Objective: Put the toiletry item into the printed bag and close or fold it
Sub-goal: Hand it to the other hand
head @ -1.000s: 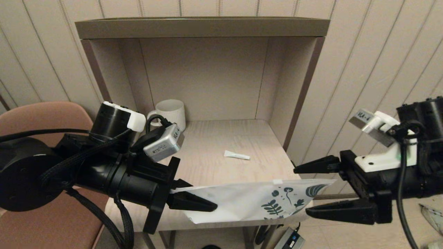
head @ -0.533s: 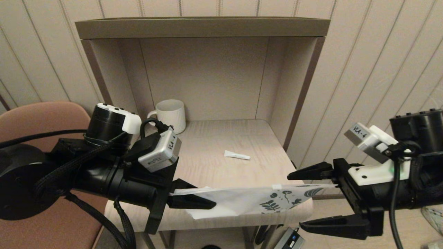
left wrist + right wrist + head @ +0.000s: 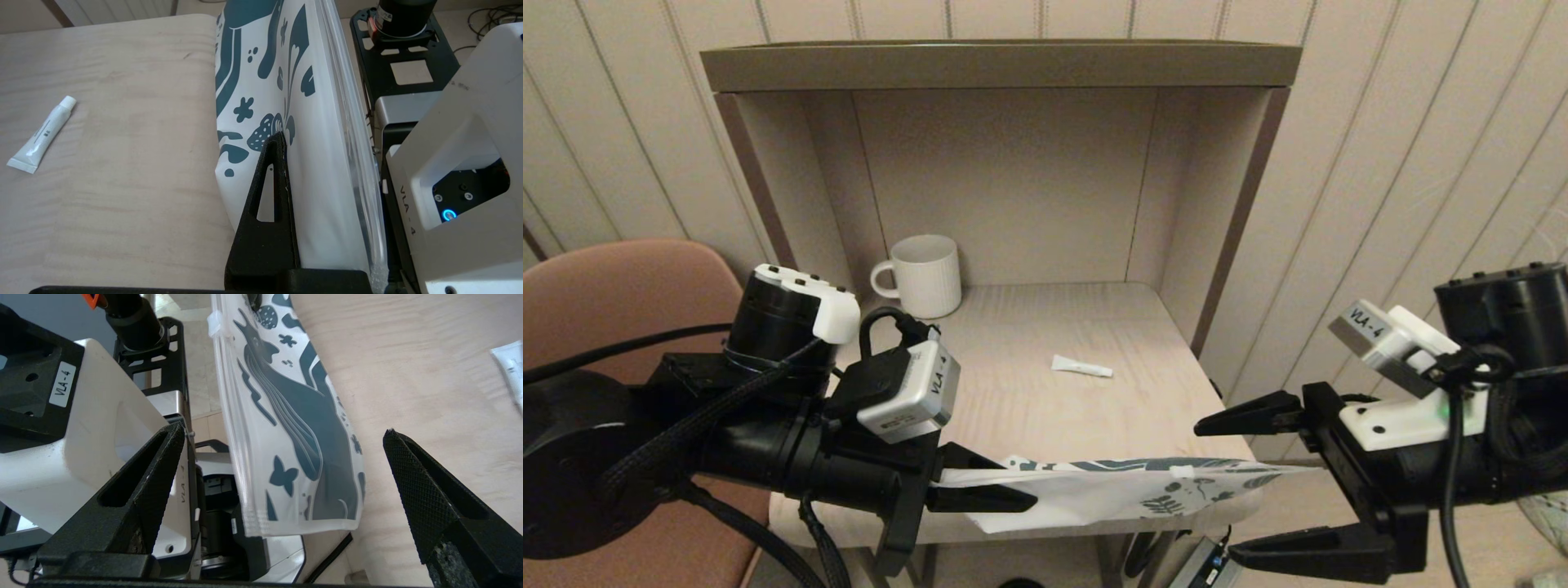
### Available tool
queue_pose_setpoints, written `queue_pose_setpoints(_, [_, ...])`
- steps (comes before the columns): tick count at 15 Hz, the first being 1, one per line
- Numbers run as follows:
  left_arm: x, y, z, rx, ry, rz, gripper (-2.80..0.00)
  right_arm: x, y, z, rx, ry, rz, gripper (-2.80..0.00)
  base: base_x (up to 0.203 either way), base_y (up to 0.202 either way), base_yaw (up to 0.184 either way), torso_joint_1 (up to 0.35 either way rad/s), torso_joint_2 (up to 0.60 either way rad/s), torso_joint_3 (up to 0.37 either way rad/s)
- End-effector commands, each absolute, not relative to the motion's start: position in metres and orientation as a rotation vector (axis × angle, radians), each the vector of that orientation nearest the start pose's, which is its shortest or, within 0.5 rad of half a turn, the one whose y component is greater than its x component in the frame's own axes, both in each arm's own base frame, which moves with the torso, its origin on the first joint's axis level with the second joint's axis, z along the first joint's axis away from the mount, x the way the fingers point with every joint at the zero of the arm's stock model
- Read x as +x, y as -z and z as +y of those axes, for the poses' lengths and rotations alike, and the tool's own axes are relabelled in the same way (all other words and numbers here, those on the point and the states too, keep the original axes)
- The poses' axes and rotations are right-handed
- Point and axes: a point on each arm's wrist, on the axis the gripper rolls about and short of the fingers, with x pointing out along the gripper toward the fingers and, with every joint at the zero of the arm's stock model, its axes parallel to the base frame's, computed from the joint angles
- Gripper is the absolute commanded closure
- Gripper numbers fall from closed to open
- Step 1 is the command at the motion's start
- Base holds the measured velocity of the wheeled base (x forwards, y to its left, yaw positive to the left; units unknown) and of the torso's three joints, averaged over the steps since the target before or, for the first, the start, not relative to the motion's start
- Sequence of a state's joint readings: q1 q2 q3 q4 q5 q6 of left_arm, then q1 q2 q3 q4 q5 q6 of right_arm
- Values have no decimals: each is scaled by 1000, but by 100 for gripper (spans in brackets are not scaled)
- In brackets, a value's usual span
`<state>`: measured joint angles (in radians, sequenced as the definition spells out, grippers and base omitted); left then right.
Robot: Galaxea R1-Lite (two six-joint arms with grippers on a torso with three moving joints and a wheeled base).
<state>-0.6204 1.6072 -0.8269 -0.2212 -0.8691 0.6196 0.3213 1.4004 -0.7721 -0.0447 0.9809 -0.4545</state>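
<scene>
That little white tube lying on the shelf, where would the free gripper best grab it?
Probably across the middle of the tube, coming straight down from above. It lies flat on the shelf with bare wood all around, its crimped tail and cap too thin to pinch. The right gripper is open; the left gripper holds the bag.

The left arm reaches in low from the left over the shelf's front edge, wrist level, and the left gripper [image 3: 1001, 490] is clamped flat on one end of the printed bag [image 3: 1127, 490]. The right gripper [image 3: 1217, 490] hangs off the shelf's front right corner, fingers spread wide apart, holding nothing.
</scene>
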Motion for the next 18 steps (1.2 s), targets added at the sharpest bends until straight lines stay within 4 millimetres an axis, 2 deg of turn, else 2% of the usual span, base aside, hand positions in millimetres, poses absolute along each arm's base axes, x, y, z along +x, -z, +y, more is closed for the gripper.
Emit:
queue_pose_setpoints(1, [207,-182,-170,411,1583,128,0,195,-202,86,-176,-1371,292,-280,0,0,0,0,0,0])
queue_pose_setpoints(18, [215,-185,-176,370,1589,189,0,200,-203,85,-181,-1351,294,-280,0,0,0,0,0,0])
